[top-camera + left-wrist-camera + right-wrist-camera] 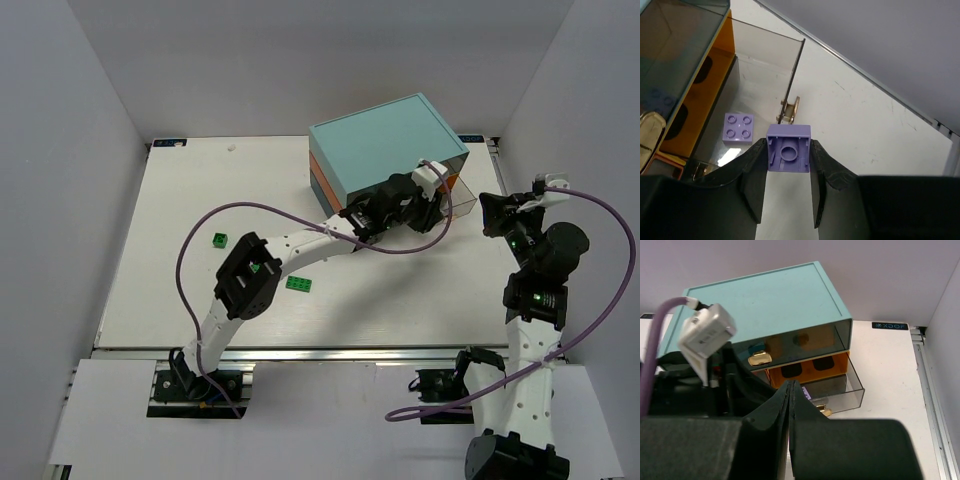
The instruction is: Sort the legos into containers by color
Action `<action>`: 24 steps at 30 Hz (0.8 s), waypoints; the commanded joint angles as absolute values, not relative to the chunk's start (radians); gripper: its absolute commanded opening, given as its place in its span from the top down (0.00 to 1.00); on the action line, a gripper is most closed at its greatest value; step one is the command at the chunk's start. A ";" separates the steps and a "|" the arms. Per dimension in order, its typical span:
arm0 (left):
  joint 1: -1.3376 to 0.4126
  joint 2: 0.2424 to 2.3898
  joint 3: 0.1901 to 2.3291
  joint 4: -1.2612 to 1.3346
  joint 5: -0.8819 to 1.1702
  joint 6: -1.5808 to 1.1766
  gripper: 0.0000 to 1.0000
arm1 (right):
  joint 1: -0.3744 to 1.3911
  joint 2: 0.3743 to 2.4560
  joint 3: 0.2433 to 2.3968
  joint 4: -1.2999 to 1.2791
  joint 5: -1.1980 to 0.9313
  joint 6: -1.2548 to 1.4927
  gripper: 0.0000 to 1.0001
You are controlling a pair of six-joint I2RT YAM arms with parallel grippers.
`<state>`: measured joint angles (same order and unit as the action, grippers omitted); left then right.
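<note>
Both arm bases sit at the bottom of the overhead view, and from there the left arm stretches across the tabletop (200, 190) so that the left pincer (443, 198) is at the front of the chest (385, 140), right by the pulled-out clear drawer (466, 203); the right pincer (490, 215) hangs just beside that drawer on its far right side, while two green legos (219, 239) (299, 284) lie well apart from the chest on the left half of the tabletop. From the left wrist, the left pincer (788, 148) is clenched on the held lilac lego (788, 156), hollow underside facing the camera, one finger on each flank. It hangs roughly in line with the drawer's front wall and its gold handle (790, 107). The drawer floor and the loose lilac lego (738, 128) lying on it are to the left in this view, under the orange drawer (715, 75). I judge the release calls for a short shift left, toward that loose lego, so the piece falls inside the wall, not on it; how high it hangs I cannot tell. From the right wrist, the right pincer (790, 390) is pressed fully together with nothing in it, looking at the chest (765, 305) and the clear drawer (852, 385), so the left arm is the one placed to act
</note>
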<state>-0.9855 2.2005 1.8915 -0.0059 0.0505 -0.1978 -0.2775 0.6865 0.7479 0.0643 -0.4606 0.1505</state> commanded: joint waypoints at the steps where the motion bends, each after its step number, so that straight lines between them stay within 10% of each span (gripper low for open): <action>1: -0.997 2.186 1.970 0.078 -0.051 -0.152 1.00 | -0.291 0.672 0.735 0.129 -0.514 0.170 1.00; 17: -1.006 2.295 2.022 0.121 -0.242 -0.121 0.99 | -0.334 0.683 0.712 0.149 -0.630 0.181 1.00; 24: -1.006 2.332 2.063 0.052 -0.282 -0.120 0.62 | -0.360 0.693 0.712 0.146 -0.667 0.189 1.00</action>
